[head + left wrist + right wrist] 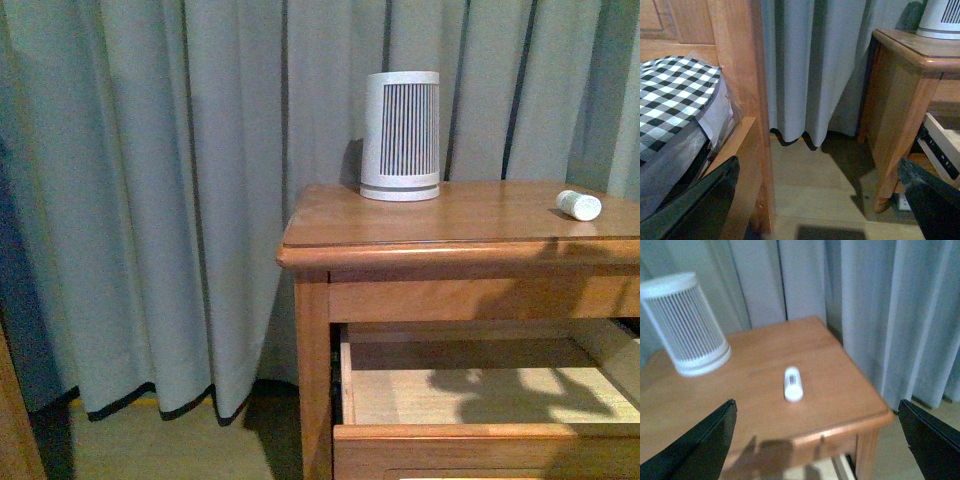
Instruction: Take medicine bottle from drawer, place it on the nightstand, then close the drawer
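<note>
The small white medicine bottle (579, 205) lies on its side on the nightstand (440, 222) top, near the right. It also shows in the right wrist view (793, 383), lying free on the wood. The upper drawer (480, 395) stands pulled open, its pale inside bare where it shows. My right gripper (817, 445) is open and empty, above the nightstand's front edge, apart from the bottle. My left gripper (822, 205) is open and empty, low over the floor between the bed and the nightstand (900, 95). Neither arm shows in the front view.
A tall white slatted cone device (400, 135) stands at the back of the nightstand top, also in the right wrist view (686, 322). Grey curtains (150, 200) hang behind. A wooden bed frame (735, 75) with checked bedding (670, 95) stands at the left.
</note>
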Motion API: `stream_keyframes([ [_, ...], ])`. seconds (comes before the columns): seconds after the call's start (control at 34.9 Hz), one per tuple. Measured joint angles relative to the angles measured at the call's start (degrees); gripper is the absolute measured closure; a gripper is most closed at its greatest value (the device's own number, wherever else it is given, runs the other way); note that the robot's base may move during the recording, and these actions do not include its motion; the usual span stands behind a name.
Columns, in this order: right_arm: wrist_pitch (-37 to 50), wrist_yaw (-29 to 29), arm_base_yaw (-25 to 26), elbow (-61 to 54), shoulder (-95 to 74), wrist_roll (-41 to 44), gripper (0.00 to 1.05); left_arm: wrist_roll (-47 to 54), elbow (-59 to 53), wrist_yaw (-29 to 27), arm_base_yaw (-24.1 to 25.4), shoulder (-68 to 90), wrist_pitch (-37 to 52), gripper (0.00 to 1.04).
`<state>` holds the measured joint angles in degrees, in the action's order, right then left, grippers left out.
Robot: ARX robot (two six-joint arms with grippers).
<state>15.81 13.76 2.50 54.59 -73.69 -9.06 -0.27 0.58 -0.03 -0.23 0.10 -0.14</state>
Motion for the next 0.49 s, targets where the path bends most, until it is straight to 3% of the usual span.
stream_keyframes([
  [0.09, 0.92, -1.38, -0.35, -13.99, 8.46, 0.02, 0.07, 0.00, 0.00, 0.00, 0.00, 0.00, 0.00, 0.07],
  [0.2, -1.14, -2.47, -1.42, -23.93, 13.88, -0.15, 0.07, 0.00, 0.00, 0.00, 0.00, 0.00, 0.02, 0.07],
  [0.34, -1.07, -2.54, -3.23, -32.33, 16.37, -0.17, 0.07, 0.00, 0.00, 0.00, 0.00, 0.00, 0.00, 0.07],
  [0.49, 5.79, -1.75, -4.59, -38.60, 10.19, 0.07, 0.07, 0.00, 0.00, 0.00, 0.00, 0.00, 0.00, 0.07],
])
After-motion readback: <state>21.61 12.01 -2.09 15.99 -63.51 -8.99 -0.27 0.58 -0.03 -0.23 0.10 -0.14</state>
